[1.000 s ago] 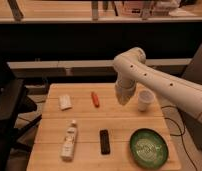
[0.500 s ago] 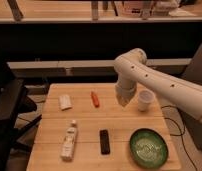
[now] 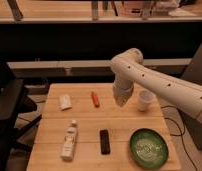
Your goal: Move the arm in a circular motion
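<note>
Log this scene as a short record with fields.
arm: cream-white, elbow bent, enters from image right
gripper: at the arm's lower end, over the table, between orange stick and cup
far row: white packet, orange stick, cup
near row: bottle, black bar, green bowl

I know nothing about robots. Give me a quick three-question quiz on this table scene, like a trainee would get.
1. True or false: the green bowl sits near the table's front right corner, as pictured.
2. The gripper hangs at the arm's end, over the table's far half. What stands just picture-right of it? A white cup; B white bottle; C black remote.
3. Fill in: the arm enters from the picture's ___ side.
Key: 1 true; 2 A; 3 right.
</note>
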You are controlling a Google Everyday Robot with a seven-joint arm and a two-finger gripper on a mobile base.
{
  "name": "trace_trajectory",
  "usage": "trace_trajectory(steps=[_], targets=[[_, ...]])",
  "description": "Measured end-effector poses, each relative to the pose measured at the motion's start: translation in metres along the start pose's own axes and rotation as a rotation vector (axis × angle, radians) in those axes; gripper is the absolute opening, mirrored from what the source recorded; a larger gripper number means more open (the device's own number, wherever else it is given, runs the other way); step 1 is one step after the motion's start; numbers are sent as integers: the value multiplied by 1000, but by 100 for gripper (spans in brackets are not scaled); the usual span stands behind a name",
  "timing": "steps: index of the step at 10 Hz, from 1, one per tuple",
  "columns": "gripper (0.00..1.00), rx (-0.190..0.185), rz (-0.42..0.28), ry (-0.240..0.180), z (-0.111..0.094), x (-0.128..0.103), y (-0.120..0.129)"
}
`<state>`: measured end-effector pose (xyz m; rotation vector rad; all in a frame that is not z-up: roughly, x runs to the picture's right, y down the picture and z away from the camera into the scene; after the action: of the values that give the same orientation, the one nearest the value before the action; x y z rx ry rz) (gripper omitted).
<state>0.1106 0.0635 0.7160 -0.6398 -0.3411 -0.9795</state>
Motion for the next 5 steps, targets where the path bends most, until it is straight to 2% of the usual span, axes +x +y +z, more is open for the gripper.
trace_trajectory(steps=[5], targets=[[3,-6,-26,9,0,-1,-8]])
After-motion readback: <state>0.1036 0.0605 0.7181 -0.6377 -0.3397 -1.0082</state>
